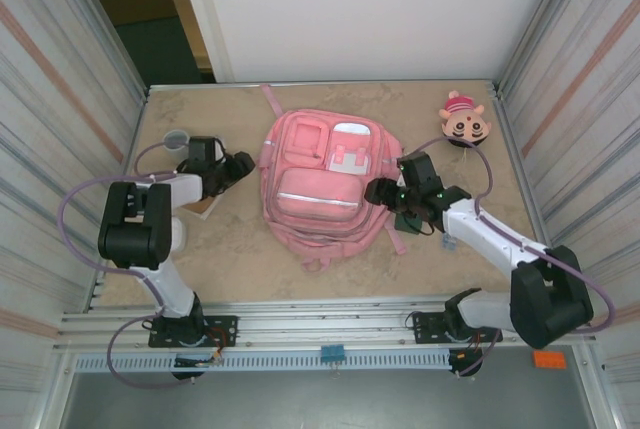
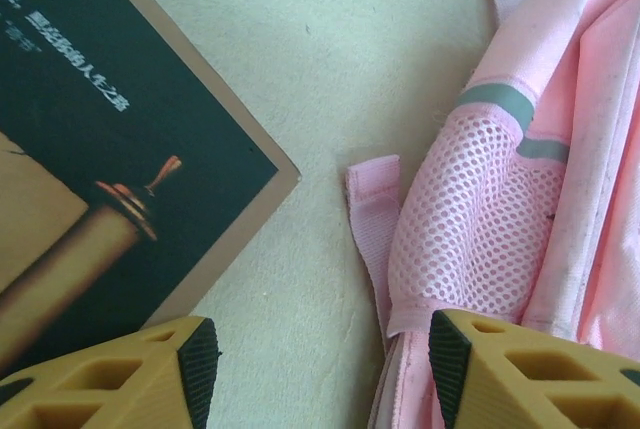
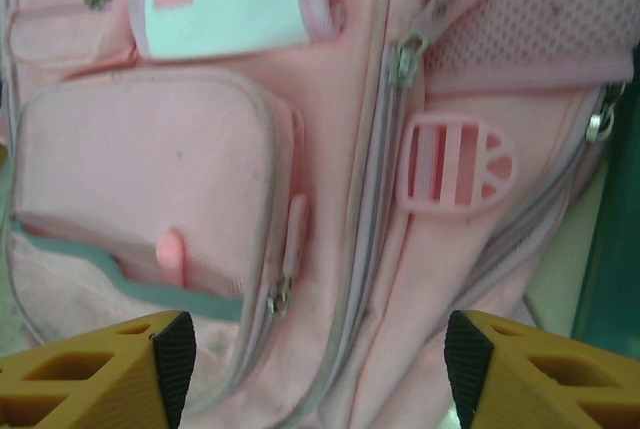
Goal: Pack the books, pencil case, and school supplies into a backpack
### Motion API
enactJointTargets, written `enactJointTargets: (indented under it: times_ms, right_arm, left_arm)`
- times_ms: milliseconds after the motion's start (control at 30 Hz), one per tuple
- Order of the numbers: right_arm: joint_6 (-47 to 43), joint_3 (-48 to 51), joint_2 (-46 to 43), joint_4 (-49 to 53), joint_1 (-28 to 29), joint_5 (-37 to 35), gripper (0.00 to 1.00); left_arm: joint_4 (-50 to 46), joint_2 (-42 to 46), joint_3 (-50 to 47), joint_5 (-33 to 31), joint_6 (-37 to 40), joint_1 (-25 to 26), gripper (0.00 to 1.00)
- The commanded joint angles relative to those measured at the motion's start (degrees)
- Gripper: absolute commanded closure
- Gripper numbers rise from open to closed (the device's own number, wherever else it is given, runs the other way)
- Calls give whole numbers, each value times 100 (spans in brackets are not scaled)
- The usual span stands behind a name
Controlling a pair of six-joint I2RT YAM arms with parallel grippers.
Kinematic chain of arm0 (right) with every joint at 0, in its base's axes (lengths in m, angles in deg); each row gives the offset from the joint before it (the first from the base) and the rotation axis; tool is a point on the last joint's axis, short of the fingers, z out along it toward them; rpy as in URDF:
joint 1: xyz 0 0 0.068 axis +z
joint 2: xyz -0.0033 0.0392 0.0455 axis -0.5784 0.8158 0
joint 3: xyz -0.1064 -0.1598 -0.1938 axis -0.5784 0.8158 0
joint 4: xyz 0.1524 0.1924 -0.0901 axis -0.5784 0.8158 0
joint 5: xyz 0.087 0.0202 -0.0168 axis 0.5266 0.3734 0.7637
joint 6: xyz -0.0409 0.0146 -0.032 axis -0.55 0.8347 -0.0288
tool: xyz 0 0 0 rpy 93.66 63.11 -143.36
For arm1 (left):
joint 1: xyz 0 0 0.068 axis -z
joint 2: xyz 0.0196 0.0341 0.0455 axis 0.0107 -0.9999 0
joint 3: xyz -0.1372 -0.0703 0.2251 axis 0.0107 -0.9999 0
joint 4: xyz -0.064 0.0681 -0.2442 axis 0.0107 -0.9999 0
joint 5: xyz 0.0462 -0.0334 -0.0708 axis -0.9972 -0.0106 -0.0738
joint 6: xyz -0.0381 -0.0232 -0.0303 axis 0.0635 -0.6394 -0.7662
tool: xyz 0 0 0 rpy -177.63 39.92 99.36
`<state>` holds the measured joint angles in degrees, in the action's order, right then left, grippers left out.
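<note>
One large pink backpack (image 1: 325, 184) lies flat mid-table, pockets up. The tan-bordered book (image 2: 110, 149) lies on the table just to its left. The dark green pencil case (image 3: 610, 269) lies along its right edge. The left gripper (image 2: 315, 359) hovers between book and backpack, fingers parted and empty. The right gripper (image 3: 310, 354) is over the front pockets, fingers wide, gripping nothing. A tiny pale supply item (image 1: 449, 242) sits beside the right arm.

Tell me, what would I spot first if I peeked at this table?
The big pink backpack, lying flat in the middle of the table, with the left claw and right claw open at its sides. Next, the funny cartoon-face toy in the far right corner, and the dark-covered book by the left claw.
</note>
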<state>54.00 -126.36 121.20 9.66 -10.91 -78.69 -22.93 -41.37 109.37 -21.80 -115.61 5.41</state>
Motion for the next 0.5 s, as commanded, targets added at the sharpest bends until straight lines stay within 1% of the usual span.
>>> enactJointTargets:
  times_ms: [0,67,167,333,467]
  right_arm:
    - [-327,-640,385,241,-137,41,32]
    - [-480,-834,628,237,-147,-77,32]
    - [-648,-1130,1115,142,-206,-120,33]
    - [-845,-1659,2053,-60,-204,-102,37]
    - [-876,-1696,2567,-181,0,58,40]
  left_arm:
    - [-297,388,81,289,180,310,40]
    - [-306,521,35,454,208,561,40]
    - [-449,592,4,439,278,870,40]
    - [-276,424,-240,374,163,944,43]
    - [29,473,-783,272,-98,975,49]
